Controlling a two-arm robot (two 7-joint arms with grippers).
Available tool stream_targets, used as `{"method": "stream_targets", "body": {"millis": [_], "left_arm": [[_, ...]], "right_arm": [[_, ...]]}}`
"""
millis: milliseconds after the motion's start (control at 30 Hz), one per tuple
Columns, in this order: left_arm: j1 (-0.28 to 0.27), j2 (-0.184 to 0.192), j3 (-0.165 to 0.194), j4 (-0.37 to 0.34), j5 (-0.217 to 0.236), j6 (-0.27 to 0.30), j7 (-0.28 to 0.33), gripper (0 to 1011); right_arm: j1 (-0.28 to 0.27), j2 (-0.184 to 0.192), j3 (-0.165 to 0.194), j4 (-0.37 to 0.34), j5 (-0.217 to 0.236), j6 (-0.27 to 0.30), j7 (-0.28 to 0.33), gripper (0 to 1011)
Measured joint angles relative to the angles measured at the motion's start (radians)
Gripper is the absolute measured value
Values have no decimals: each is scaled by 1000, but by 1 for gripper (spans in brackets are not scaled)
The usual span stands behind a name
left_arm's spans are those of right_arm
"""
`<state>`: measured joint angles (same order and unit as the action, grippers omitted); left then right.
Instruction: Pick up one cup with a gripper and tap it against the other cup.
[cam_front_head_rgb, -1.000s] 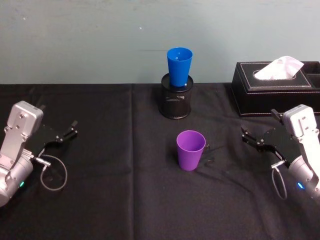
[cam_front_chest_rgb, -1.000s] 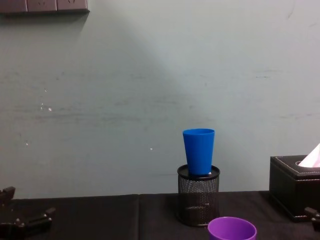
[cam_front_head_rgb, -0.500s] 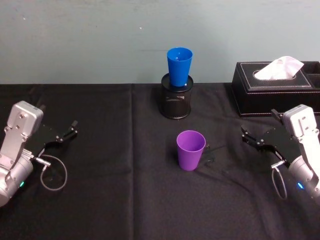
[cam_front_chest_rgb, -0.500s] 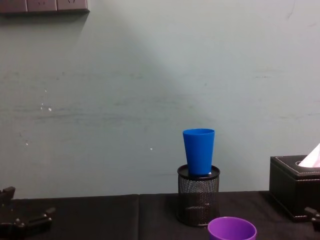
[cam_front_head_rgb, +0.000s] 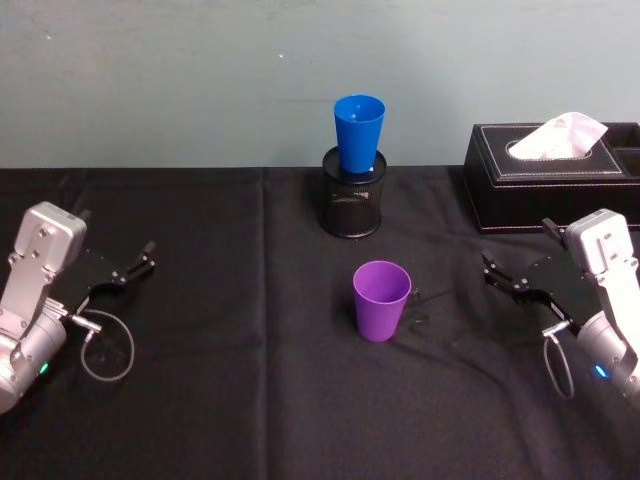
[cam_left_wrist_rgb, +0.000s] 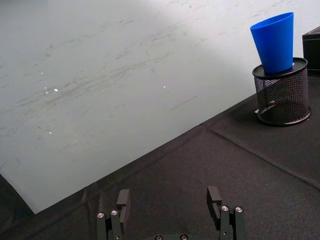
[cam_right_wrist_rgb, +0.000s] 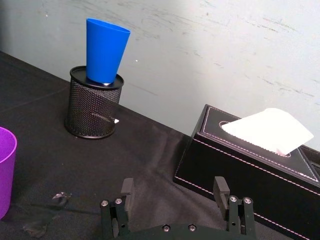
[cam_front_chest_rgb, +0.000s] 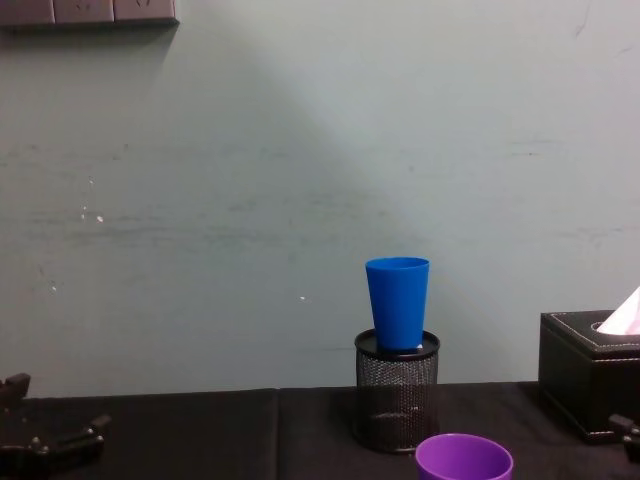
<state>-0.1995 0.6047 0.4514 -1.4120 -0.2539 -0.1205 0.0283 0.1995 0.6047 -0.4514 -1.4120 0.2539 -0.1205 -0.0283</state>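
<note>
While both arms are resting low at the table's sides, the purple cup (cam_front_head_rgb: 381, 300) is standing upright, mouth up, on the black cloth (cam_front_head_rgb: 250, 400) near the table's middle, with nothing touching it. The right gripper (cam_front_head_rgb: 490, 272) is lying nearer to it, its fingers pointing across the cloth toward the cup's side. The cup is sitting to that gripper's left, with bare cloth between them. Its long axis is running vertically, so a sideways grasp around the wall is looking like the fitting approach. In the right wrist view the fingers (cam_right_wrist_rgb: 126, 189) are spread wide and holding nothing. The left gripper (cam_front_head_rgb: 147, 257) is resting well apart on the opposite side, its fingers (cam_left_wrist_rgb: 123, 198) likewise spread wide and empty. The blue cup (cam_front_head_rgb: 359, 133) is sitting upright on top of a black mesh pen holder (cam_front_head_rgb: 351, 210) behind the purple one, raised above the tabletop. A black tissue box (cam_front_head_rgb: 545, 170) is standing farther back, behind the right gripper.
</note>
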Motion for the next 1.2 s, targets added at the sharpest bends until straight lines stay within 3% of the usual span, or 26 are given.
{"method": "stream_targets", "body": {"millis": [1200], "left_arm": [[0,0,0,0,0,0,0,1000]], "right_arm": [[-5,1,8,-4,-6,-10,5,1003]]}}
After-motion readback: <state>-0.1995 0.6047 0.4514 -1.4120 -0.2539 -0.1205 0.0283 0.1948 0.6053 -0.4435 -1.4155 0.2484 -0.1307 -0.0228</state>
